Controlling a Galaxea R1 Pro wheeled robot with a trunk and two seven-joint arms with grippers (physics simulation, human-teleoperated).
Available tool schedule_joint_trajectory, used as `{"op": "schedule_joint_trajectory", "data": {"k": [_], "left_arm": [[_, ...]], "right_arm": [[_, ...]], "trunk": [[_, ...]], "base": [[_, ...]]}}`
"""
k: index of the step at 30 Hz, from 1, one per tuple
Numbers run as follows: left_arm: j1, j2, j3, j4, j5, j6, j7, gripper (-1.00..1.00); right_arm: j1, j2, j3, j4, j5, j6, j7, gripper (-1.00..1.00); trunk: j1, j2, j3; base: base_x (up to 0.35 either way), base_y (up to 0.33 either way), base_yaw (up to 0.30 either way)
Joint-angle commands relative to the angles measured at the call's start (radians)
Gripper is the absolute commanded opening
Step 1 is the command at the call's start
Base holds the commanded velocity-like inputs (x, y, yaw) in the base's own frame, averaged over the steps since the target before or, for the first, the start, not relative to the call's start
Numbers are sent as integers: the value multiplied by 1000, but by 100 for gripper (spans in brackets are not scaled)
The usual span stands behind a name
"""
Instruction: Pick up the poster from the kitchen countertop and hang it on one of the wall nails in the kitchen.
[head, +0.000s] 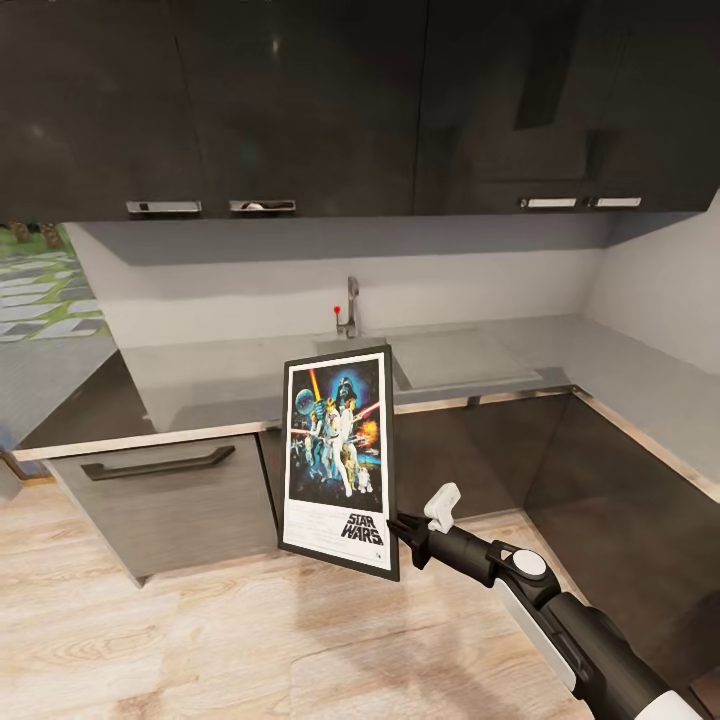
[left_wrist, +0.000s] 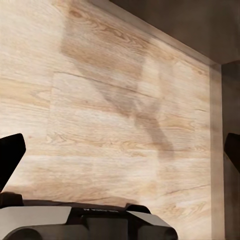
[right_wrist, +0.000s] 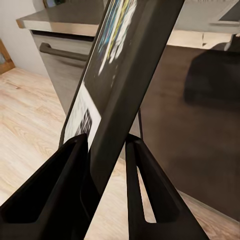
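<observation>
From the head view, we have the poster (head: 338, 460) off the tabletop (head: 230, 375) and upright in the air before the cabinets, our right hand (head: 400, 530) clamped on its lower right edge; hanging remains. Our left wrist view shows floor (left_wrist: 110, 100), left hand (left_wrist: 120, 150) apart. Our right wrist view shows the fingers (right_wrist: 55, 190) pinching the frame.

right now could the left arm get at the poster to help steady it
Probably yes. The poster is pinched upright at its lower right edge by the right gripper, while the left gripper points open at bare wooden floor. Nothing visibly blocks it; it would just need to swing over.
</observation>
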Motion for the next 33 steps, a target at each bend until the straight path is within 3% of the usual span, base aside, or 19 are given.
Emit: {"op": "schedule_joint_trajectory", "data": {"k": [1,20,33], "left_arm": [[-1,0,2,0,6,10,-4,100],[-1,0,1,-1,6,11,-4,100],[-1,0,1,-1,6,11,-4,100]], "right_arm": [[-1,-1,1,-1,-12,9,1,-100],[-1,-1,1,-1,-12,9,1,-100],[-1,-1,1,-1,-12,9,1,-100]], "trunk": [[-4,6,1],[-76,139,61],[-76,139,61]], "base": [[0,0,0],[0,0,0],[0,0,0]]}}
